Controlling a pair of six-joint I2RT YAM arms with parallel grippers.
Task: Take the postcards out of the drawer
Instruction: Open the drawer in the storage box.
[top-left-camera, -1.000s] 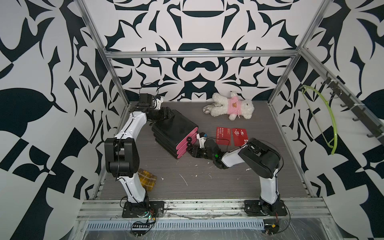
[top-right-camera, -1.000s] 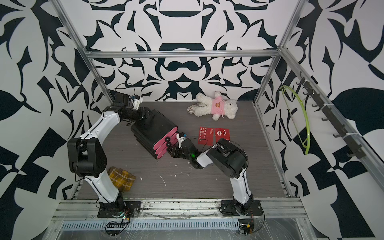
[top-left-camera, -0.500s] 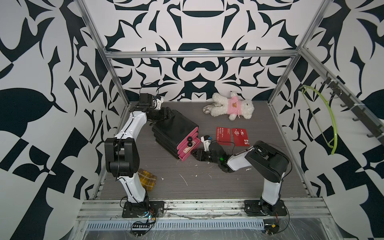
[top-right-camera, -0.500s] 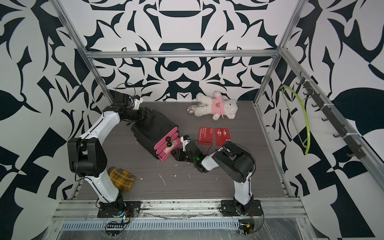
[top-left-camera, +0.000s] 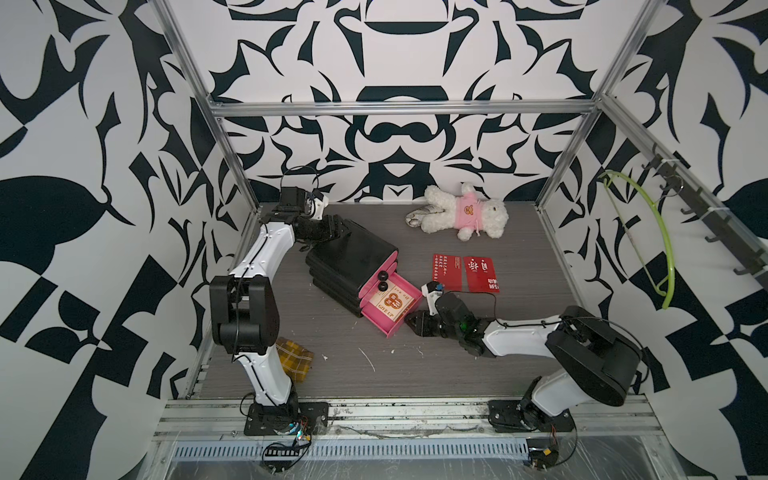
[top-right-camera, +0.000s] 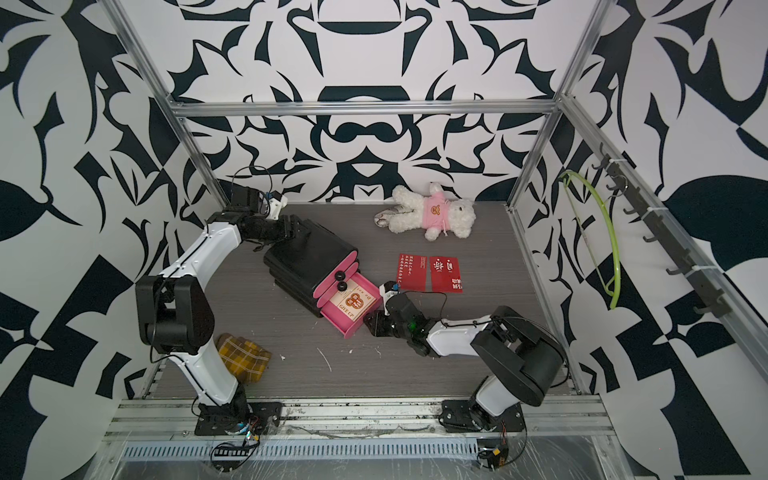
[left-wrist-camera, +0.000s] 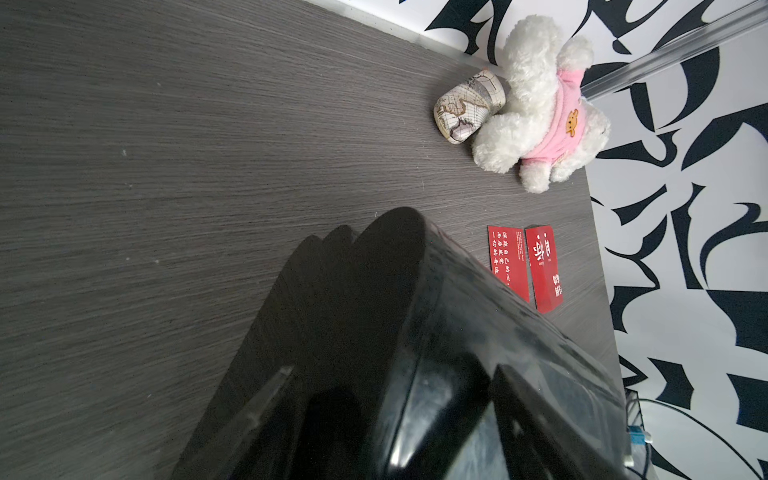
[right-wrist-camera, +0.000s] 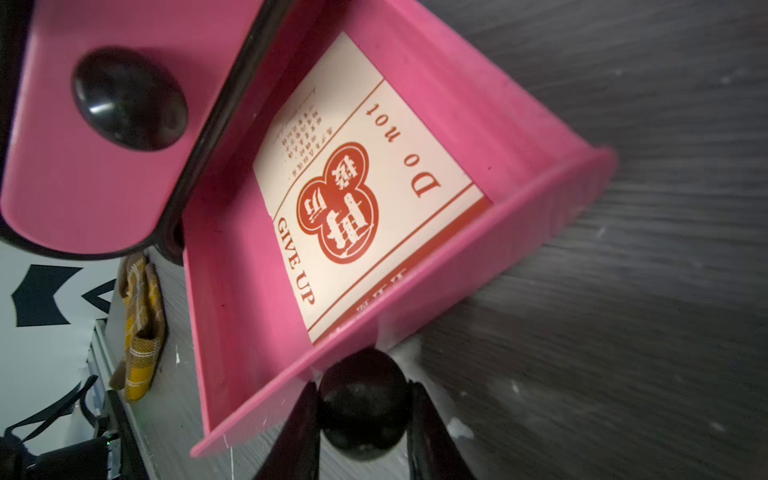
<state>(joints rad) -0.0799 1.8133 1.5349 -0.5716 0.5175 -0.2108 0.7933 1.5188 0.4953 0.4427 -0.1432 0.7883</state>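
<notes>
A black drawer cabinet (top-left-camera: 353, 253) (top-right-camera: 311, 249) (left-wrist-camera: 374, 291) with pink fronts lies on the table. Its lowest pink drawer (top-left-camera: 376, 322) (top-right-camera: 332, 320) (right-wrist-camera: 249, 316) is pulled out. A cream postcard (top-left-camera: 392, 301) (top-right-camera: 355, 301) (right-wrist-camera: 374, 199) lettered "GIVE UP" lies flat inside. My right gripper (top-left-camera: 415, 322) (top-right-camera: 371, 322) (right-wrist-camera: 362, 388) is shut on the drawer's black knob (right-wrist-camera: 361, 415). Two red postcards (top-left-camera: 447, 272) (top-left-camera: 482, 274) (top-right-camera: 412, 272) (left-wrist-camera: 509, 259) lie side by side on the table. My left gripper (top-left-camera: 332, 228) (top-right-camera: 293, 228) (left-wrist-camera: 390, 382) clasps the cabinet's rear.
A white plush bear (top-left-camera: 465, 212) in a pink shirt lies at the back, with a map-printed cup (left-wrist-camera: 465, 108) beside it. A yellow checked cloth (top-left-camera: 293, 359) sits by the left arm's base. A green hanger (top-left-camera: 656, 232) hangs on the right wall.
My right gripper has drawn the lowest drawer out toward the front right, uncovering the cream card. The left arm and the cabinet have stayed put.
</notes>
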